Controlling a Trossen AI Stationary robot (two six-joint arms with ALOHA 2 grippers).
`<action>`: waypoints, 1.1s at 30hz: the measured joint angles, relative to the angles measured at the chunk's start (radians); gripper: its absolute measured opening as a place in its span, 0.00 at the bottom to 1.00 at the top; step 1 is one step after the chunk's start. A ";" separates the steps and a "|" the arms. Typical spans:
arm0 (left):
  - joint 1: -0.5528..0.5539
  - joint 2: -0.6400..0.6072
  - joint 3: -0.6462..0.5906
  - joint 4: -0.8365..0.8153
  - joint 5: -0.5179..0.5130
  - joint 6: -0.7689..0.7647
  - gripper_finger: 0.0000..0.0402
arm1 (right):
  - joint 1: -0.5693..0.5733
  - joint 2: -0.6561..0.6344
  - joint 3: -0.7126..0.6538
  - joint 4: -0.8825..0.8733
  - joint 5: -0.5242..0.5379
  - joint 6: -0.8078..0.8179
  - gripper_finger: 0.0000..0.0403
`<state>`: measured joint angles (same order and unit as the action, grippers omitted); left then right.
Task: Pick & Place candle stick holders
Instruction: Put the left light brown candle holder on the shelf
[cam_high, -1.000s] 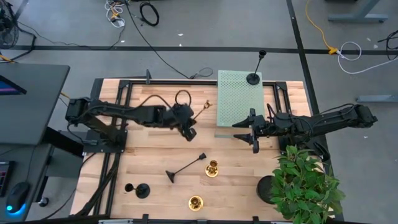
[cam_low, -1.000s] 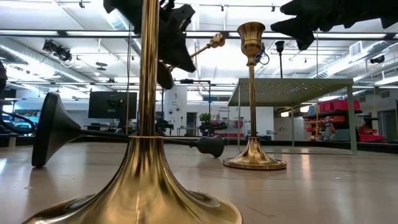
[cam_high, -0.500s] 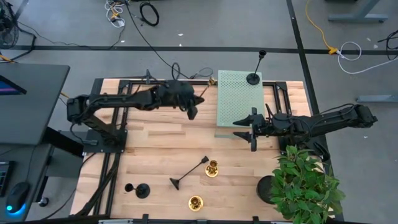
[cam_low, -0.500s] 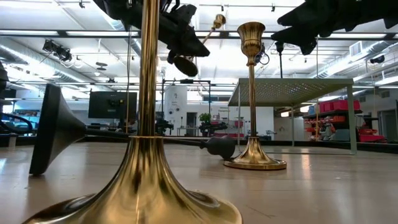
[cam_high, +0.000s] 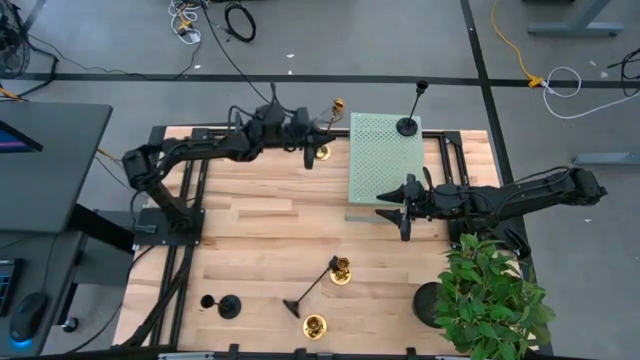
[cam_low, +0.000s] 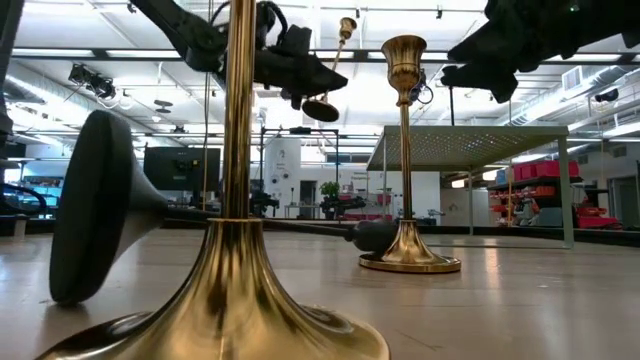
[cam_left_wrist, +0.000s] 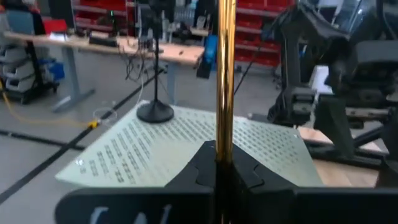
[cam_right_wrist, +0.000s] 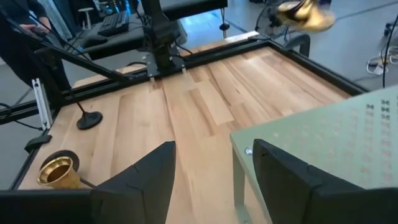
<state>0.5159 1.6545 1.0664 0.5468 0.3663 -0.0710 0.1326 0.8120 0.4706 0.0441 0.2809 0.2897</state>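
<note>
Gold candlestick (cam_high: 330, 125) hangs pinched by its stem in our left gripper (cam_high: 308, 150) above the table's far edge, just left of the green perforated stand (cam_high: 383, 160), tilted with its cup end far-right. One black candlestick (cam_high: 412, 108) stands upright there. Our right gripper (cam_high: 404, 207) waits spread beside the stand's near edge.

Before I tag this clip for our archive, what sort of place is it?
Probably a robotics lab or workshop: a wooden table on a metal frame, red storage bins on shelves, desks with cables, and ceiling strip lights.
</note>
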 joint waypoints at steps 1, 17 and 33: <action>0.008 0.014 0.000 0.037 0.005 -0.002 0.03 | 0.000 0.000 0.000 -0.005 0.000 0.007 0.53; 0.055 0.200 0.149 0.238 0.093 -0.044 0.02 | 0.000 0.000 0.000 -0.011 0.022 0.016 0.43; 0.060 0.443 0.445 0.174 0.144 -0.028 0.04 | 0.001 0.000 0.000 -0.067 -0.009 0.015 0.40</action>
<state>0.5755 2.0978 1.5113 0.7212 0.5103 -0.0986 0.1333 0.8122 0.4706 -0.0232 0.2722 0.3049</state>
